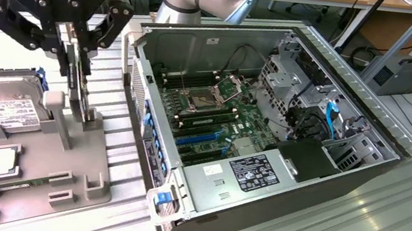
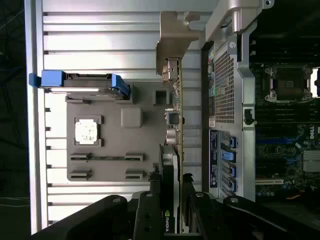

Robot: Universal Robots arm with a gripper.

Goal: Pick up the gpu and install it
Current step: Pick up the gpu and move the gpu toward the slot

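While upright, thin flat gpu [image 1: 78,84].

Black gpu [image 2: 169,167], grey tray [image 2: 115,147]

Black gripper [image 2: 171,179] clamped on thin dark gpu card [image 2: 174,117], grey plastic tray [image 2: 120,145] at its ten o'clock, open metal computer case [image 2: 280,115] at two o'clock

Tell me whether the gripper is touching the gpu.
Touching. The wrist view shows the gripper closed against both faces of the gpu, with no gap.
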